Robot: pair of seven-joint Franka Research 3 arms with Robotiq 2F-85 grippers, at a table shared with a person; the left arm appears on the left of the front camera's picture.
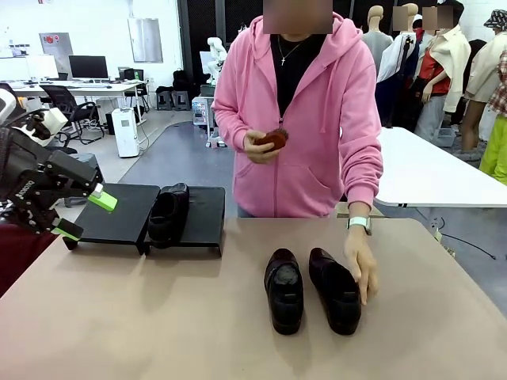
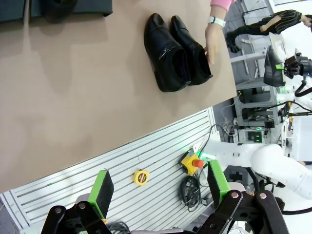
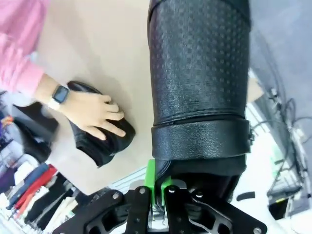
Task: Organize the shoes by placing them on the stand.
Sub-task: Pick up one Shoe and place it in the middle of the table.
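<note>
Clamping a shoe, right claw.

The stand sat at the far left of the table, with one shoe lying on it, right of its middle. The left gripper hung just by the stand's left end (jaws apart, nothing between them). Right of the stand and nearer the robot, a left shoe and a right shoe lay side by side on the table. A person's hand rested against the right shoe's outer side. A fourth shoe sat clamped in the right gripper, up off the table, toward its right side.
</note>
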